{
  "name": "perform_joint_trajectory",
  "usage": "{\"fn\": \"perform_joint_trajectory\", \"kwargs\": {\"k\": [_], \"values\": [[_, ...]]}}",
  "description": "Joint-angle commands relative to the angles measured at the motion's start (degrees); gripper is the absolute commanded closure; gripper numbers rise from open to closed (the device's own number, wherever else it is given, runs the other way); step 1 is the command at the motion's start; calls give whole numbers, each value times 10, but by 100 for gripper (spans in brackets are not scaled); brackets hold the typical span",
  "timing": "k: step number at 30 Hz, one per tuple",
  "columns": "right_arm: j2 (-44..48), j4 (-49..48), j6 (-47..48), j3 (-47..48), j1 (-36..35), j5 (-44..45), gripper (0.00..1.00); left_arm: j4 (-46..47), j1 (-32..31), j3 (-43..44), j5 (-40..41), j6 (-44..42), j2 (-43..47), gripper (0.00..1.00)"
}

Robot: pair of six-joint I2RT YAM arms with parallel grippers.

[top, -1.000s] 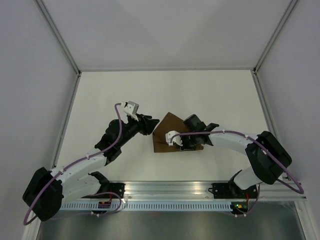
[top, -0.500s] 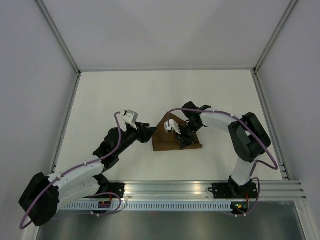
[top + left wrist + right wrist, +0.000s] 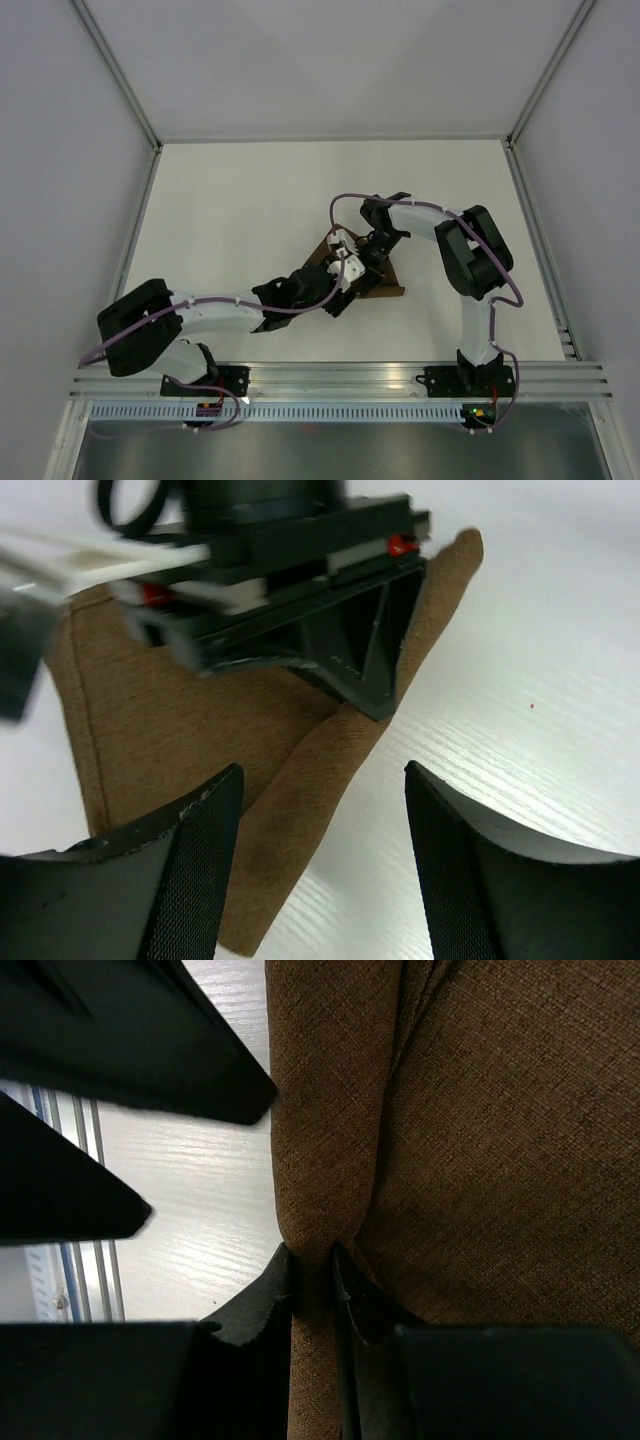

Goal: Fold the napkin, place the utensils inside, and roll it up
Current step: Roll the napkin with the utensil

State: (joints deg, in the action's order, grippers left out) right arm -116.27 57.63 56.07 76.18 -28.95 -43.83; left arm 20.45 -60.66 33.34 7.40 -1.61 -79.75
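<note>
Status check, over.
Right tool shut on napkin fold. Left tool open, close by, facing the fold. No utensils in view.

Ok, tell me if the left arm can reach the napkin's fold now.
Probably yes: the left arm holds open jaws at the napkin fold, bare there; the right arm pinches it farther along.

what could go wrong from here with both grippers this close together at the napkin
1. The left gripper is open and faces the same raised fold of the napkin that the right gripper pinches. Closing or advancing could knock the two together.
2. The right gripper holds only a narrow ridge of cloth, so a pull might slip it free and let the fold fall open.
</note>
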Motion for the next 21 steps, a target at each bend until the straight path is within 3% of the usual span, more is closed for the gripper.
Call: {"fn": "perform_joint_trajectory", "kwargs": {"k": [1, 7, 13, 19, 21], "values": [[-68, -8, 25, -13, 3, 124, 97, -37, -18, 56, 30, -82, -66, 29], [-86, -2, 18, 5, 7, 127, 97, -27, -19, 100, 44, -127, -133, 22], [-110, 12, 11, 30, 13, 125, 97, -44, -28, 135, 46, -158, -185, 23], [-123, 24, 11, 49, 21, 123, 96, -49, -31, 141, 51, -180, -214, 36], [-124, 27, 11, 51, 23, 121, 96, -48, -31, 141, 45, -177, -221, 45]]}}
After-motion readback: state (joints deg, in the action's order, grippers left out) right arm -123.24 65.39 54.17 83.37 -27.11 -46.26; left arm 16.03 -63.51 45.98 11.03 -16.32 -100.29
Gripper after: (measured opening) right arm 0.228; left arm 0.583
